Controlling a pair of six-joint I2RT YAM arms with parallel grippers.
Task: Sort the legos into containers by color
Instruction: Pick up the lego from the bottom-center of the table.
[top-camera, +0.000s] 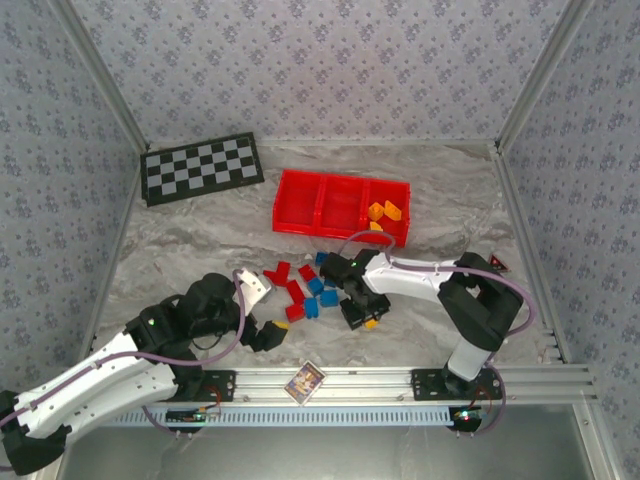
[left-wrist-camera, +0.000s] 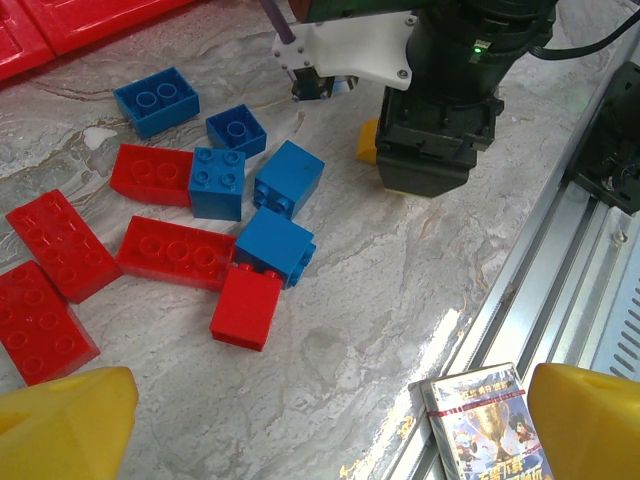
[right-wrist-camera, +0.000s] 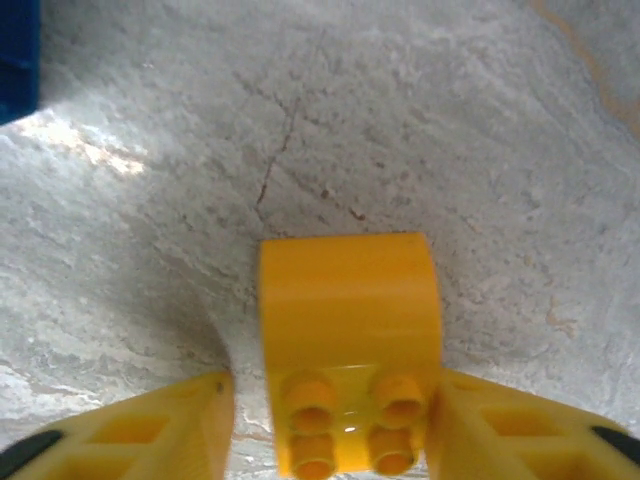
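An orange-yellow lego (right-wrist-camera: 348, 310) lies on the table between the fingers of my right gripper (right-wrist-camera: 335, 425). The right finger touches it and a narrow gap shows at the left finger (right-wrist-camera: 180, 420), so the gripper is open around it. From above, this gripper (top-camera: 358, 312) sits low just right of the loose pile. Red legos (left-wrist-camera: 175, 250) and blue legos (left-wrist-camera: 275, 245) lie scattered there. The red tray (top-camera: 297, 205) of three compartments holds orange-yellow legos (top-camera: 383, 212) in its right one. My left gripper (left-wrist-camera: 330, 415) is open and empty near the pile.
A printed card (left-wrist-camera: 480, 425) lies on the metal rail (top-camera: 400, 380) at the near edge. A checkerboard mat (top-camera: 203, 168) sits at the back left. Patterned walls close in the table on three sides.
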